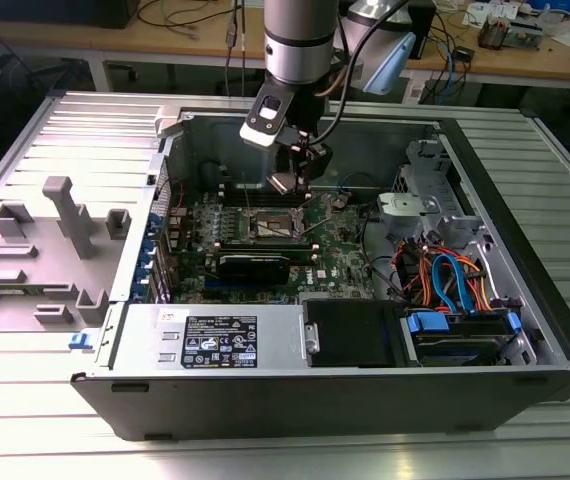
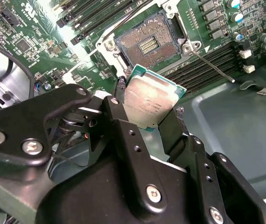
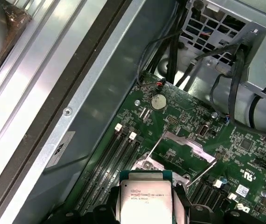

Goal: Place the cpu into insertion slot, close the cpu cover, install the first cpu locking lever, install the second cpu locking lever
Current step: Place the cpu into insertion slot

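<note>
The cpu is pinched in the gripper, with the fingers pressed onto two opposite edges. It hangs clear above the insertion slot, which lies bare with its contacts showing. The cpu cover stands swung up, and a thin lever juts out beside the slot. It's all inside the open computer case, over the green motherboard. Coloured cables are bundled toward the exterior view's right.
</note>
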Controlling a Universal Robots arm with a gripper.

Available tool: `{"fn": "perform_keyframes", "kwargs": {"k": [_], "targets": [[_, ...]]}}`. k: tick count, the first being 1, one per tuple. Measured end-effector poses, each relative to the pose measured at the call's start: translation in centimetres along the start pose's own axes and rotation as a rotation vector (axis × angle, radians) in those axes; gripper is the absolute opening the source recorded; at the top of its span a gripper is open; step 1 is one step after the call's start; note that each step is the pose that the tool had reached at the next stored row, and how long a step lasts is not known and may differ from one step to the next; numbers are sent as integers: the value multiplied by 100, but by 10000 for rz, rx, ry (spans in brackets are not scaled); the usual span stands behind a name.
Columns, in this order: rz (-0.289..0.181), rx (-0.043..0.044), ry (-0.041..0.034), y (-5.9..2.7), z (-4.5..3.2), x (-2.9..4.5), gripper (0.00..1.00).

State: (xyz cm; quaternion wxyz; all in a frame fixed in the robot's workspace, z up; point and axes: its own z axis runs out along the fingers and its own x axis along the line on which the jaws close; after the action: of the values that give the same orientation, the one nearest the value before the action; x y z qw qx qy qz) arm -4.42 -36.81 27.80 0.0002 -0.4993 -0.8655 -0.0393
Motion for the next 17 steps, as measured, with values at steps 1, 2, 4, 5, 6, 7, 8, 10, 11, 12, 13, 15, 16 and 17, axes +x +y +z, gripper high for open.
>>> {"fn": "perform_keyframes", "kwargs": {"k": [1,2,4,5,6,7,8,10,11,12,13,15,16,17], "targets": [[3,-2,2,0,1,0,54],[5,-3,2,0,2,0,54],[5,-3,2,0,2,0,54],[5,-3,2,0,2,0,54],[5,-3,2,0,2,0,54],[6,-3,2,0,2,0,54],[5,-3,2,0,2,0,54],[6,-3,2,0,2,0,54],[8,-3,2,0,2,0,54],[14,-3,1,0,2,0,54],[37,-4,0,-1,4,1,54],[298,-12,-22,-3,18,1,54],[487,-20,-35,-3,27,0,54],[628,-25,-45,-4,35,0,54]]}}
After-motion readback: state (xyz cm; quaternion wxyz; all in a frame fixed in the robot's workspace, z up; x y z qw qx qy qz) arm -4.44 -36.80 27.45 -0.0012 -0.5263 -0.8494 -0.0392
